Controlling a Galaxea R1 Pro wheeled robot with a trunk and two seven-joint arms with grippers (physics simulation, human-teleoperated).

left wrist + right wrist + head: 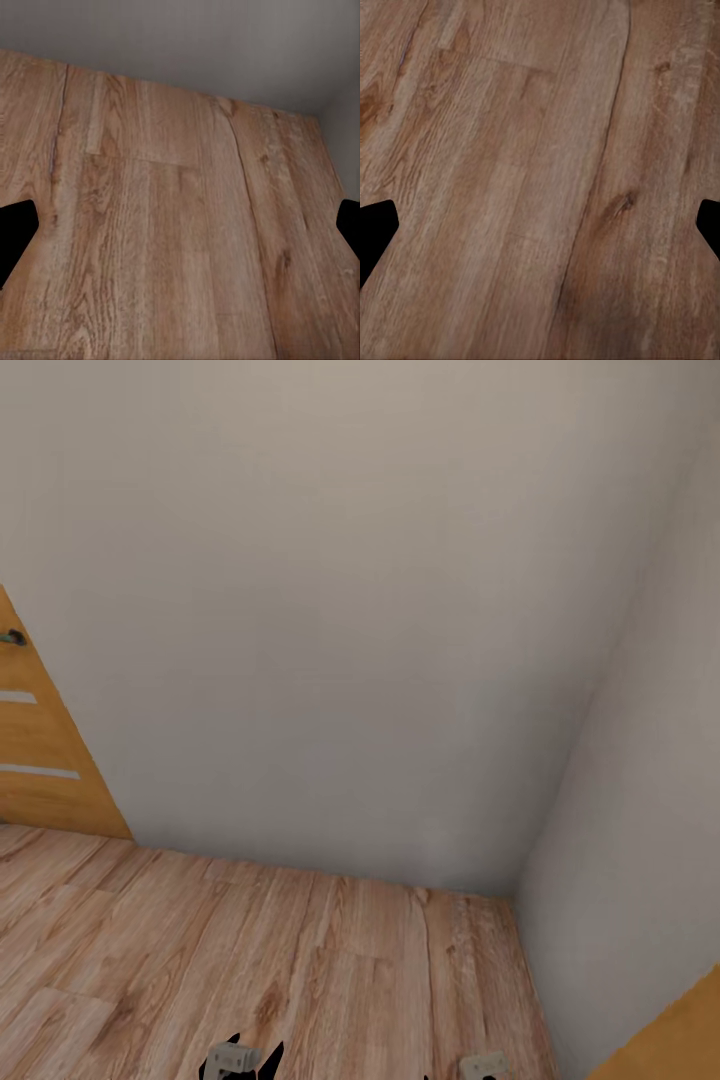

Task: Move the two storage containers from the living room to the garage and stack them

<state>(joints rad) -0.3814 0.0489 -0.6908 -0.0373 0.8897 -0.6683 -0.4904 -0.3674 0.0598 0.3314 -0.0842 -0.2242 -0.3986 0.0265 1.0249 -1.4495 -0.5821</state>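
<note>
We face a room corner: plain wall ahead, side wall at the right, wood plank floor below. A wooden door with a dark handle sits at the left edge; another orange-wood edge pokes in at bottom right.

Left end effector: fingers spread wide at the frame edges, bare planks between them, holding nothing. Right end effector: same, fingers wide apart over planks, empty.

The head view catches just the tops of both arms at the bottom edge, left and right.

No containers in sight, so we can't say where they are. Plank floor suggests we're in the house, not on garage concrete.

Step in hand, our read: transit or search, nothing carried. Whether any bin is already moved, we can't tell.

Next move likely calls for turning the base away from this corner; driving ahead only meets the wall. Then find a bin or a doorway. Watch the side wall during the turn, it's near on the right.
</note>
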